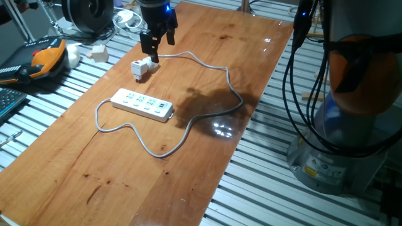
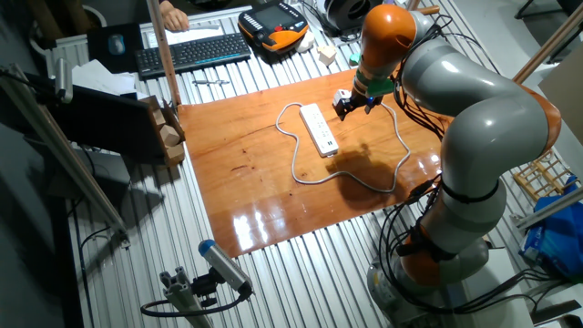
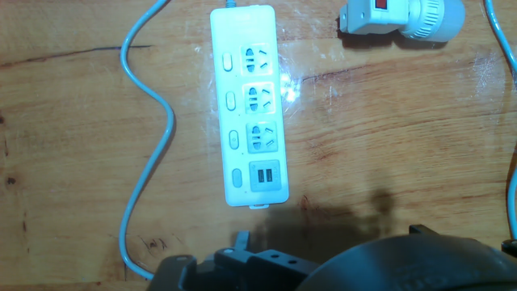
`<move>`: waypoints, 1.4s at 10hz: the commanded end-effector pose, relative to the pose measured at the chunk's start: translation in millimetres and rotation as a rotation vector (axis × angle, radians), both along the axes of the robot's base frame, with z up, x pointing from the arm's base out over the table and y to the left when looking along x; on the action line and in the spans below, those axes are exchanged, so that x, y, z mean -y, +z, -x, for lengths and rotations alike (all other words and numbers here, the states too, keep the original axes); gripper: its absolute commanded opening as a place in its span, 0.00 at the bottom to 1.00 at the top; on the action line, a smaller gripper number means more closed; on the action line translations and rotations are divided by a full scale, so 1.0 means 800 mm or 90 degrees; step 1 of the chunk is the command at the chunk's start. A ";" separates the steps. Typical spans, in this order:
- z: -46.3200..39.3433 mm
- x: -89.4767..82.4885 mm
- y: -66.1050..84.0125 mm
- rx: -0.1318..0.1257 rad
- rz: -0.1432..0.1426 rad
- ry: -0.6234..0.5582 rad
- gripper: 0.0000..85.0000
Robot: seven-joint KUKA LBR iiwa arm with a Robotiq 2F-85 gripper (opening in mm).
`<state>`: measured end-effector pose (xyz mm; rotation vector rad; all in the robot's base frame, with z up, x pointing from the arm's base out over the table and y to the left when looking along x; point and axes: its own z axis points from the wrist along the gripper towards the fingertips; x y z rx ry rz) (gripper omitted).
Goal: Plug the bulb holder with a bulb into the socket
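The bulb holder (image 1: 143, 67) lies on its side on the wooden table, just beyond the far end of the socket (image 1: 142, 104). In the hand view the bulb holder (image 3: 380, 16) is at the top edge, red mark up, with the bulb (image 3: 436, 16) pointing right. There the socket (image 3: 249, 105) lies lengthwise with its outlets facing up. My gripper (image 1: 160, 50) hovers open high above the table, with nothing between its fingers. The other fixed view shows the gripper (image 2: 353, 106) beside the holder (image 2: 341, 95) and the socket (image 2: 319, 129).
The socket's pale grey cable (image 1: 213, 72) loops wide across the table on both sides. A whitish cube (image 1: 98, 53) and an orange pendant (image 1: 47, 56) lie off the table's far left edge. A keyboard (image 2: 191, 50) sits beyond the table.
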<state>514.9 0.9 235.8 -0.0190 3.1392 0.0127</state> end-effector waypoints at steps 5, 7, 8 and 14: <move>0.000 -0.001 0.001 0.001 -0.023 0.027 0.00; 0.000 0.000 0.002 0.006 -0.020 0.029 0.00; 0.000 0.000 0.002 0.006 -0.020 0.029 0.00; 0.000 0.002 0.000 0.006 -0.018 0.026 0.00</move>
